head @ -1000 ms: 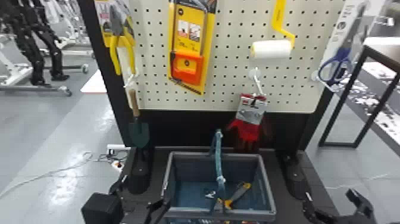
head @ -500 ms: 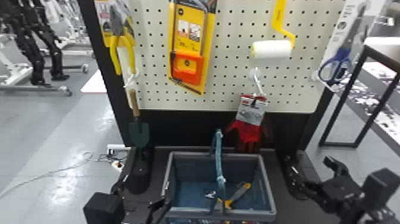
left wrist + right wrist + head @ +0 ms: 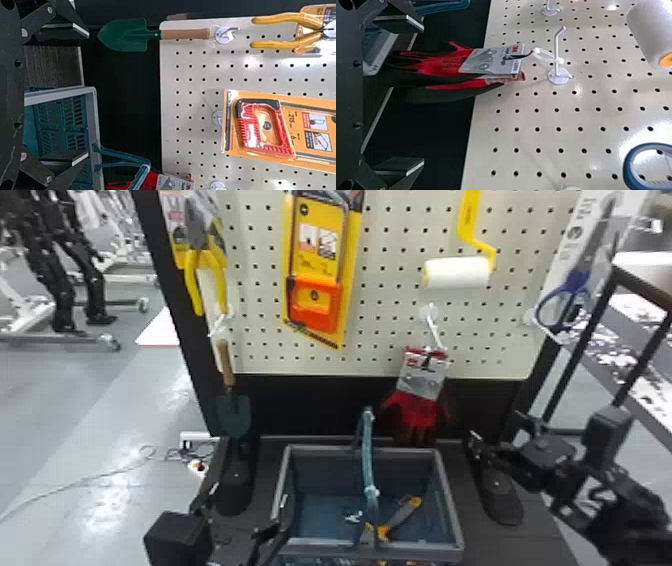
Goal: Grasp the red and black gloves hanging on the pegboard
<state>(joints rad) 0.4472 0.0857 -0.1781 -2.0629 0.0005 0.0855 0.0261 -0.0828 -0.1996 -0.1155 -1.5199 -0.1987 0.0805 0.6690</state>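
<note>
The red and black gloves (image 3: 415, 415) hang by a grey card from a white hook (image 3: 431, 321) on the pegboard (image 3: 380, 335), just above the basket's back rim. My right gripper (image 3: 500, 435) stands open to the right of them at about their height, not touching. In the right wrist view the gloves (image 3: 443, 65) lie ahead of the open right gripper (image 3: 411, 95), nearer one finger (image 3: 399, 21). My left gripper (image 3: 267, 540) is parked low by the basket's front left corner, open (image 3: 75, 95), with a corner of the gloves (image 3: 152, 183) at the edge.
A grey basket (image 3: 292, 470) with a teal handle (image 3: 368, 455) and small tools stands below the board. Yellow pliers (image 3: 202, 255), a boxed saw (image 3: 317, 275), a paint roller (image 3: 455, 270), blue scissors (image 3: 562, 297) and a green trowel (image 3: 232, 405) hang there. A black table frame (image 3: 635, 350) stands right.
My right arm has risen from the bottom right corner and moved left and forward toward the gloves. The gloves and the left arm have stayed put.
</note>
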